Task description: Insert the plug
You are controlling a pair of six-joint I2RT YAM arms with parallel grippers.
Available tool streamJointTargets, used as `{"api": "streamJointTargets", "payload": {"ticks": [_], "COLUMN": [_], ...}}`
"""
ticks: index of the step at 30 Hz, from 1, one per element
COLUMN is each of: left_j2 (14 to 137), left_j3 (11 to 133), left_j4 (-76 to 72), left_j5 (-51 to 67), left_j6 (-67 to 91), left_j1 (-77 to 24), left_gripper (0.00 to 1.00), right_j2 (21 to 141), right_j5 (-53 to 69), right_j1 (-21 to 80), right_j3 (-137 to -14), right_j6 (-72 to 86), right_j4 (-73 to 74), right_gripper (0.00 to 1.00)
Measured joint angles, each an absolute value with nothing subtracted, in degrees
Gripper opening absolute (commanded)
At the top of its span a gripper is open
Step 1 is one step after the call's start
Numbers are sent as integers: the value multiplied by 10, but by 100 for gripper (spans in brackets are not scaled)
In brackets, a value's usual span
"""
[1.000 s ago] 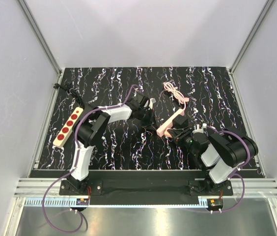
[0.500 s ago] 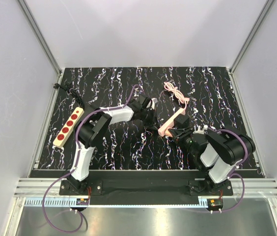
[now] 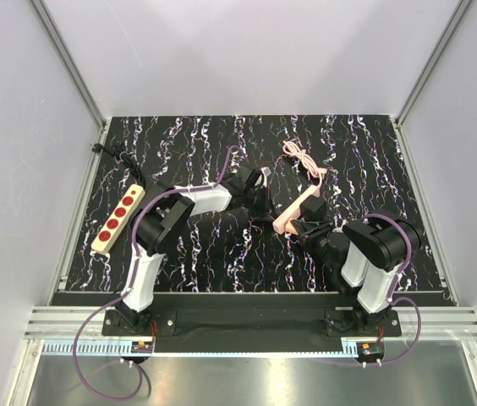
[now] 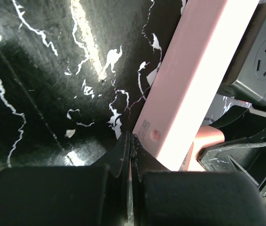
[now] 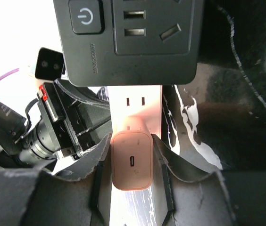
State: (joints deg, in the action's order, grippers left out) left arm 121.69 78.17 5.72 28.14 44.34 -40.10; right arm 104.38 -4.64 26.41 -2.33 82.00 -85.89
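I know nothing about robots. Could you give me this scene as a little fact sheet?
left gripper: shut, tips beside the pink strip
right gripper: shut on the plug
plug position: over the pink strip, next to a two-slot socket; seating unclear
beige strip: far left of the table, untouched
cord: coiled behind the pink strip

Black-and-white arms (image 3: 147,264) trail purple cables (image 3: 76,359).
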Motion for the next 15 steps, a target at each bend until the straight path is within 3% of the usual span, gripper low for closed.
{"api": "streamJointTargets", "payload": {"ticks": [8, 11, 15], "left_j2": [1217, 1217, 1217], "left_j3": [772, 771, 770], "left_j4": [32, 30, 25], "left_j5": [275, 275, 282], "left_j6": [462, 466, 475], "left_j1": [-409, -410, -411], "left_gripper": [0, 0, 0], "right_j2": [975, 869, 723], "right_j5": [-67, -75, -125], "right_j1": [265, 268, 289], "right_j3": [-23, -48, -150], "right_j6": [804, 768, 670], "right_j4": [-784, -628, -306], "right_gripper": [0, 0, 0]}}
